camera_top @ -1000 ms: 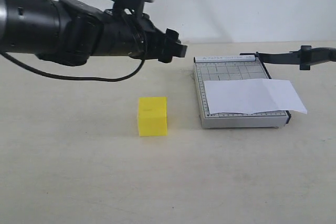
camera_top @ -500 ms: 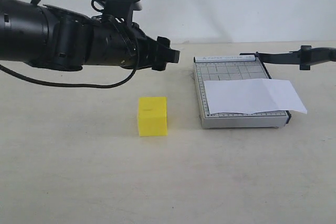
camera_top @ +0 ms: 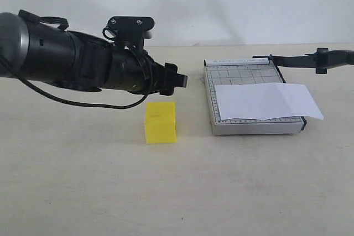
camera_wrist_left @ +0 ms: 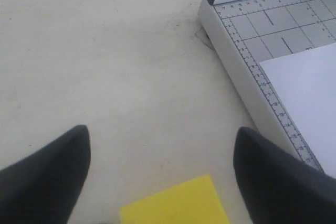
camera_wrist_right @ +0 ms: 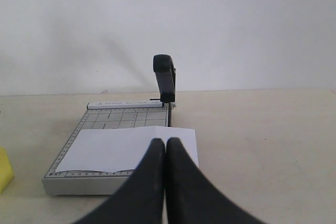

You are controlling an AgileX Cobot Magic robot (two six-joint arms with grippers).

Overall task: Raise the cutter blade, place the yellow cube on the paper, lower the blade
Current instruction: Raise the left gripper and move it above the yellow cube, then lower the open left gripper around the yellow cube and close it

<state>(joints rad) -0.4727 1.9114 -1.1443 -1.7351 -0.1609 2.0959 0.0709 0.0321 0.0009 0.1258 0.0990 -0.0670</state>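
The yellow cube [camera_top: 161, 122] sits on the table left of the grey trimmer board [camera_top: 243, 75]. My left gripper [camera_top: 177, 80] hovers just above and behind the cube's top. In the left wrist view this gripper [camera_wrist_left: 161, 132] is open, and the cube [camera_wrist_left: 176, 205] shows between its two fingers, untouched. The paper [camera_top: 266, 101] lies on the board and overhangs its right side. The cutter blade [camera_top: 307, 59] is lifted off the board; in the right wrist view the cutter blade [camera_wrist_right: 165, 77] stands upright. My right gripper [camera_wrist_right: 166, 141] is shut on nothing, in front of the paper [camera_wrist_right: 121, 148].
The table top [camera_top: 83, 181] is a plain beige surface with a white wall behind it. The left arm [camera_top: 66, 62] and its cable reach in from the left above the table. The trimmer board [camera_wrist_left: 247, 72] edge lies right of the left gripper.
The left arm has come down and drawn back a little to the left, bringing its gripper from well above the cube to just over it. Cube, paper and blade have not moved.
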